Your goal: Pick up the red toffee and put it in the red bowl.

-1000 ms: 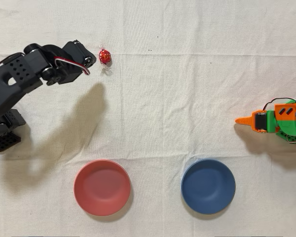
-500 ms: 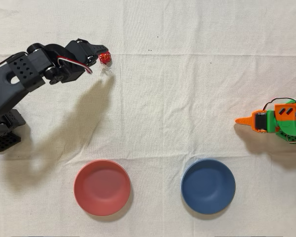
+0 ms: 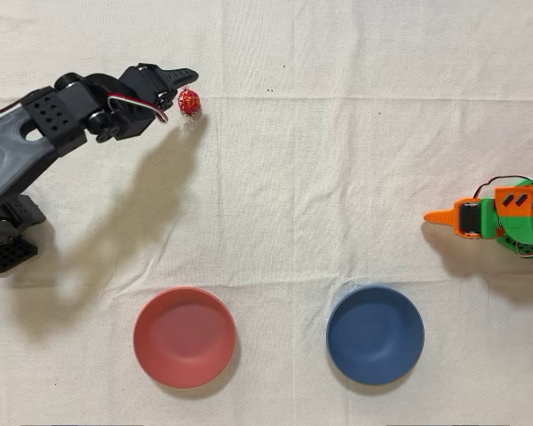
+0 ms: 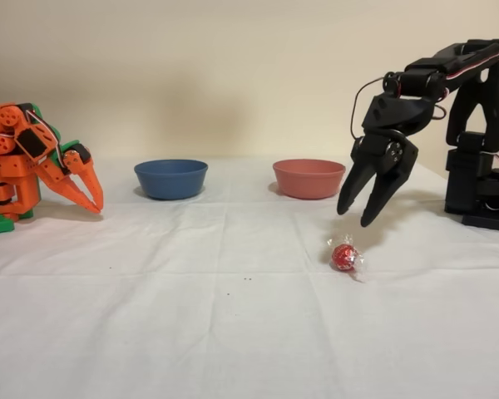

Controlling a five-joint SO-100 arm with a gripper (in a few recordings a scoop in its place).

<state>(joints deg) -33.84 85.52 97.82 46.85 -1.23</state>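
Since a second ago your black arm has reached further over the cloth toward the red toffee. Its gripper hangs above the candy, jaws spread, lined up, you'd judge, to straddle it. Near the cloth's opposite edge sits the red bowl. The toffee's clear twisted ends barely show against the white.

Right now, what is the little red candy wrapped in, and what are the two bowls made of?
The red toffee looks wrapped in shiny red foil: it glints, and crinkly clear wrapper ends stick out. The red bowl and the blue bowl look like matte plastic: smooth, evenly coloured, no shine, though the pictures can't prove it. They sit on a creased, off-white woven cloth.
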